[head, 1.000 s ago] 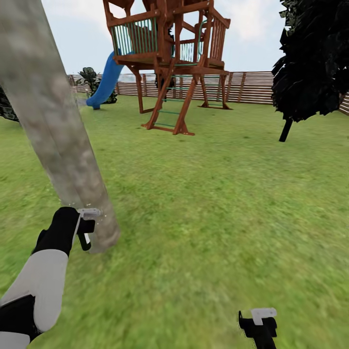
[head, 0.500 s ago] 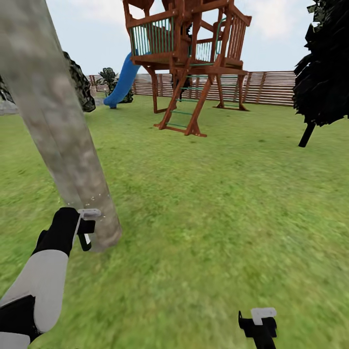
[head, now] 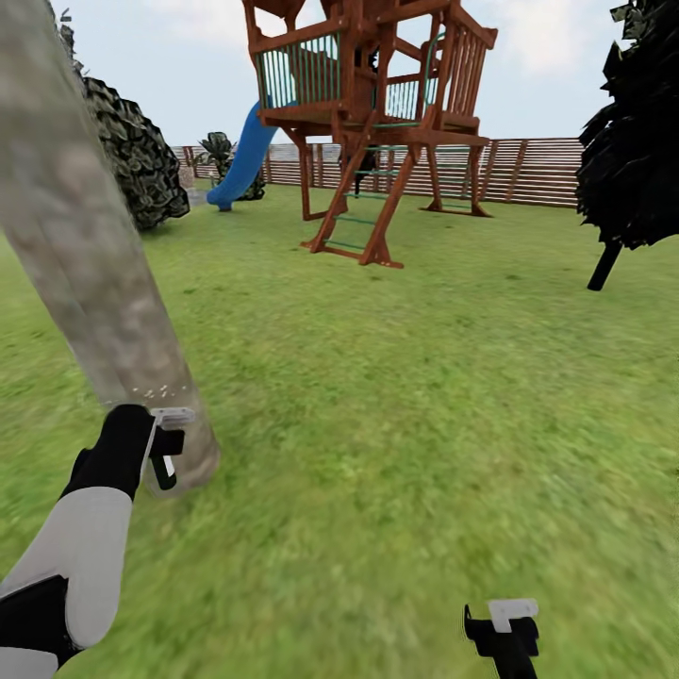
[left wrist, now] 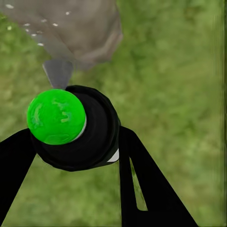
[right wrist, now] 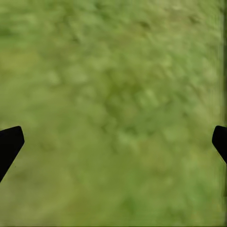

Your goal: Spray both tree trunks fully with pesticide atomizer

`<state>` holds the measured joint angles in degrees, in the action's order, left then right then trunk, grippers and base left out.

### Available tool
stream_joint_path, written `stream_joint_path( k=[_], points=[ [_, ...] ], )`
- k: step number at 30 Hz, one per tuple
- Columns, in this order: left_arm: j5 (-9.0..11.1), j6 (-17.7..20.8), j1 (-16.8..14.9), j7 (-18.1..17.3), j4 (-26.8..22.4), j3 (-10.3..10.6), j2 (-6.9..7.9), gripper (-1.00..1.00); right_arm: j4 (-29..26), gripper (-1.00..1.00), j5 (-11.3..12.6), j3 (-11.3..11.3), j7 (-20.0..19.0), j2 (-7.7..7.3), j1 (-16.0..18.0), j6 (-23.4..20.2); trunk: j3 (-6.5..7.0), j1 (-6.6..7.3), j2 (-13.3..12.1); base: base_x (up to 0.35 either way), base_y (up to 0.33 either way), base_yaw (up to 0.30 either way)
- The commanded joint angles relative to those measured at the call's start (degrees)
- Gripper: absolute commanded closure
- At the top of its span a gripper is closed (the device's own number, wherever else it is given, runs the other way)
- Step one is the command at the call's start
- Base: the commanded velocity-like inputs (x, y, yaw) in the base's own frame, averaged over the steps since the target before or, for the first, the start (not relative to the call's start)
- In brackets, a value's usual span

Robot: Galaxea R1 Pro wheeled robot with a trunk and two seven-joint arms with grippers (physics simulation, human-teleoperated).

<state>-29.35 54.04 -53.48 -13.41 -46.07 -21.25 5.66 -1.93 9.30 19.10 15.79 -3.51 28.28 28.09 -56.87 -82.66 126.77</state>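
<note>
A thick tree trunk (head: 94, 255) of mottled grey-brown bark leans across the left of the head view and meets the grass floor (head: 396, 424) just past my left hand. My left gripper (head: 162, 449) is shut on the pesticide atomizer (head: 170, 441), held right at the foot of the trunk. In the left wrist view the atomizer (left wrist: 97, 130) is a dark round body with a bright green cap (left wrist: 56, 117), clamped by my left gripper (left wrist: 75, 137), and white specks dot the trunk (left wrist: 71, 28). My right gripper (head: 503, 624) hangs low over grass, open and empty (right wrist: 113, 142).
A wooden play tower (head: 377, 113) with a blue slide (head: 243, 156) stands ahead on the lawn. Behind it runs a brown slat fence (head: 528, 170). A dark thin-trunked tree (head: 641, 141) is at the right, a dark bush (head: 141, 160) behind the trunk. Open grass lies between.
The background has shifted rightward, so the camera has turned left; the bush has come into view. Both arms keep their places in the view. The left gripper still holds the atomizer.
</note>
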Motion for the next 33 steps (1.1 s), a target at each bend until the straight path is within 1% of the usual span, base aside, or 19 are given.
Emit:
stream_joint_path(
  k=[1, 5, 13, 15, 18, 20, 22, 24, 25, 26, 27, 28, 31, 32, 33],
  points=[
    [-0.62, 0.18, -0.05, -0.57, -0.08, -0.17, -0.03, 1.00, -0.01, -1.00, 0.55, 0.50, 0.09, 0.00, 0.02, 0.12, -0.05, 0.00, 0.02, 0.118, -0.264, 0.000],
    [-0.62, 0.19, -0.05, -0.56, -0.08, -0.17, -0.08, 1.00, -0.01, -1.00, 0.55, 0.50, 0.11, 0.00, 0.02, 0.12, -0.05, 0.00, 0.02, 0.117, -0.264, 0.090],
    [-0.62, 0.17, -0.05, -0.56, -0.08, -0.23, -0.73, 1.00, -0.01, -1.00, 0.55, 0.50, 0.11, 0.00, 0.02, 0.12, -0.05, 0.00, 0.02, 0.116, -0.264, 0.269],
    [-0.62, 0.15, 0.06, -0.56, -0.09, -0.42, -0.59, 1.00, -0.01, -1.00, 0.55, 0.50, 0.11, 0.00, 0.02, 0.12, -0.05, 0.00, 0.02, 0.115, -0.264, 0.277],
    [-0.84, 0.09, 0.50, -0.56, -0.32, -0.42, 0.49, 1.00, -0.01, -1.00, 0.55, 0.50, 0.11, 0.00, 0.02, 0.12, -0.05, 0.00, 0.02, 0.115, -0.263, 0.277],
    [-0.81, -0.08, 0.60, -0.47, -0.23, -0.28, 0.48, 1.00, -0.01, -1.00, 0.55, 0.50, 0.11, 0.00, 0.02, 0.12, -0.05, 0.00, 0.02, 0.113, -0.263, 0.277],
    [-0.67, -0.06, 0.57, -0.36, -0.12, -0.03, -0.33, 1.00, -0.01, -1.00, 0.55, 0.50, 0.11, 0.00, 0.02, 0.12, -0.05, 0.00, 0.02, 0.114, -0.263, 0.277],
    [-0.63, 0.00, 0.51, -0.38, -0.13, -0.02, -2.19, 1.00, -0.01, -1.00, 0.55, 0.50, 0.11, 0.00, 0.02, 0.12, -0.05, 0.00, 0.02, 0.129, -0.263, 0.277],
    [-0.63, -0.02, 0.50, -0.34, -0.12, -0.11, -2.70, 1.00, -0.01, -1.00, 0.55, 0.50, 0.11, 0.00, 0.02, 0.12, -0.05, 0.00, 0.02, 0.137, -0.264, 0.277],
    [-0.62, -0.05, 0.49, -0.40, -0.09, -0.32, -2.84, 1.00, -0.01, -1.00, 0.55, 0.50, 0.11, 0.00, 0.02, 0.12, -0.05, 0.00, 0.02, 0.140, -0.264, 0.277],
    [-0.74, -0.08, 0.51, -0.43, -0.13, -0.33, -2.48, 1.00, -0.01, -1.00, 0.55, 0.50, 0.11, 0.00, 0.02, 0.12, -0.05, 0.00, 0.02, 0.143, -0.264, 0.277],
    [-0.88, -0.11, 0.55, -0.30, -0.06, -0.36, -1.27, 1.00, -0.01, -1.00, 0.55, 0.50, 0.11, 0.00, 0.02, 0.12, -0.05, 0.00, 0.02, 0.154, -0.259, 0.275],
    [-0.81, -0.17, 0.75, -0.54, 0.52, -0.61, 3.12, 1.00, -0.01, -1.00, 0.55, 0.50, 0.11, 0.00, 0.02, 0.12, -0.05, 0.00, 0.02, 0.173, -0.244, 0.266],
    [-0.68, -0.40, 1.53, -0.65, 0.58, -2.10, 3.45, 1.00, -0.01, -1.00, 0.55, 0.50, 0.11, 0.00, 0.02, 0.12, -0.05, 0.00, 0.02, 0.194, -0.231, 0.067],
    [-0.59, -0.45, 1.71, -0.65, 0.60, -2.30, 3.13, 1.00, -0.01, -1.00, 0.55, 0.50, 0.11, 0.00, 0.02, 0.12, -0.05, 0.00, 0.02, 0.195, -0.230, 0.034]
  ],
)
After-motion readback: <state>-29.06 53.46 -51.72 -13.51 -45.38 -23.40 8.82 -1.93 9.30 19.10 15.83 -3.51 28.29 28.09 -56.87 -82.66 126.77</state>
